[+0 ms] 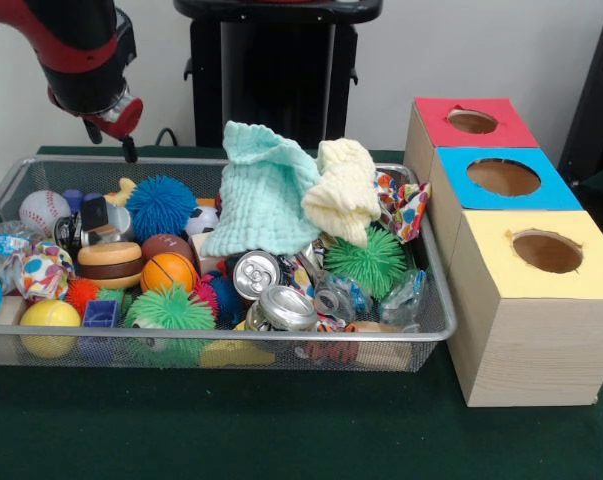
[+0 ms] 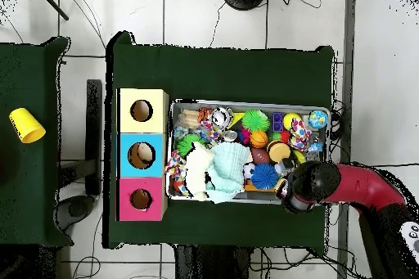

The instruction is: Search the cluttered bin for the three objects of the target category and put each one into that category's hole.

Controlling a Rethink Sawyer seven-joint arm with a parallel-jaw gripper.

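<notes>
The red and black arm (image 1: 76,50) reaches in above the far left corner of the wire bin (image 1: 436,330), its gripper (image 1: 129,150) pointing down, finger state unclear.

Three wooden boxes (image 1: 521,260) with round holes are standing together. Two crushed silver cans (image 1: 271,290) and two crumpled cloths (image 1: 291,190) are lying in the wire bin (image 1: 211,350).

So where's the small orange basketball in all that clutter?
In the front view, the small orange basketball sits left of centre in the wire mesh bin, just below the brown football and left of the crushed silver can.
</notes>
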